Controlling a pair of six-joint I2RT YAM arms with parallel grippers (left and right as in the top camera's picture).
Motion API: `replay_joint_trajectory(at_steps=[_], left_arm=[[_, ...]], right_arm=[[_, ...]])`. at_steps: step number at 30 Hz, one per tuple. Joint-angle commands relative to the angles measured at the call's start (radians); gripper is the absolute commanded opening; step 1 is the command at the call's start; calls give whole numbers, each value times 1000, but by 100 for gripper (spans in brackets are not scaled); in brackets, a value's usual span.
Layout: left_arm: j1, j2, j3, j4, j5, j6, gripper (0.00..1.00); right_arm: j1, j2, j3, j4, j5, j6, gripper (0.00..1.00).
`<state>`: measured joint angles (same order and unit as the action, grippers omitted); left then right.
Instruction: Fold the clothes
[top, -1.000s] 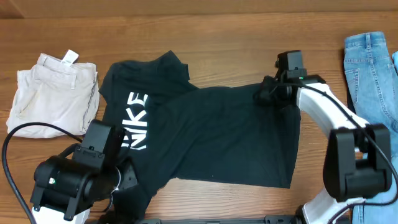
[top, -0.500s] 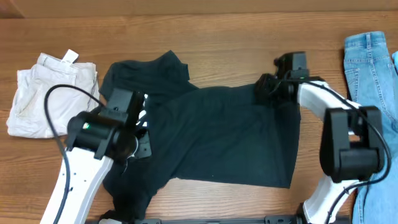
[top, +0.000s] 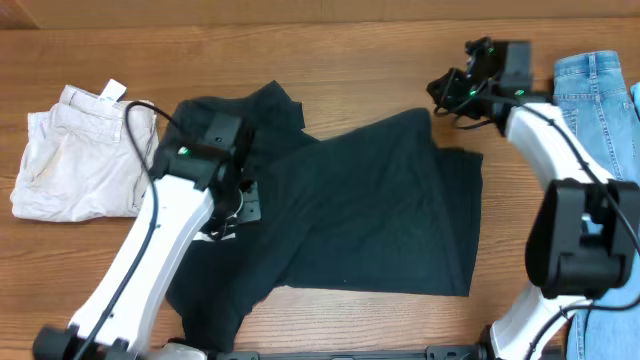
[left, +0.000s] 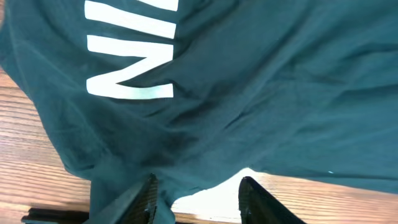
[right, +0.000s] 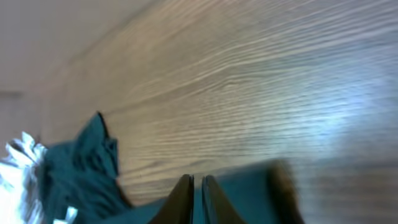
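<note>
Wooden table (top: 350, 40): brown boards with a clear grain; it carries everything I see from overhead.
T-shirt (top: 370, 220): very dark, almost black. It lies in the middle of the table, spread wide but not flat. One layer is laid over another and makes a slanted edge across the upper part. A sleeve sticks out at the far left.
Left arm (top: 150, 260): white; it reaches from the near edge over the left part of the T-shirt and hides most of the print from overhead.
Right arm (top: 560, 150): white; it bends from the near right side up to the far right corner of the T-shirt.
Jeans (top: 590, 100): light blue denim at the right edge of the table, apart from the T-shirt.
Shorts (top: 85, 160): beige and folded, on the left, just beside the T-shirt, with a white tag (top: 112, 92) at the far end.
Left gripper (left: 198, 186): released. In my wrist view the two fingers (left: 140, 199) stand well apart over an edge of the T-shirt. Bare wood shows between them and they grasp nothing.
Right gripper (right: 196, 180): clenched; only a thin slit is between its two fingers. It is at the far right corner of the T-shirt. Whether a bit of cloth is pinched there, I cannot tell.
Lettering (left: 130, 68): big white letters on the T-shirt, just ahead of the left gripper.
</note>
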<state>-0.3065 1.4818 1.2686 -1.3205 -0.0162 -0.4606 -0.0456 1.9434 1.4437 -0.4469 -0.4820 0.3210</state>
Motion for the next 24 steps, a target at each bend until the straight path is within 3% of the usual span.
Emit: replay_joint_trajectory(at_steps=[1, 5, 9, 12, 15, 19, 24], left_arm=[[5, 53, 11, -6, -6, 20, 44], [6, 61, 11, 18, -19, 20, 46], [6, 61, 11, 4, -7, 20, 46], [6, 43, 14, -27, 10, 19, 32], [6, -42, 17, -68, 6, -14, 33], [6, -244, 17, -101, -15, -74, 41], [6, -504, 16, -135, -10, -106, 56]], right_arm=[[-29, -30, 23, -136, 57, -8, 10], [-55, -30, 23, -299, 152, -15, 7], [-53, -30, 21, -539, 152, -19, 31], [-53, -31, 21, -617, 149, -68, 34], [-53, -43, 21, -676, 86, -112, 35], [-53, -124, 21, -801, 77, -113, 38], [-53, -349, 12, -992, 93, -81, 44]])
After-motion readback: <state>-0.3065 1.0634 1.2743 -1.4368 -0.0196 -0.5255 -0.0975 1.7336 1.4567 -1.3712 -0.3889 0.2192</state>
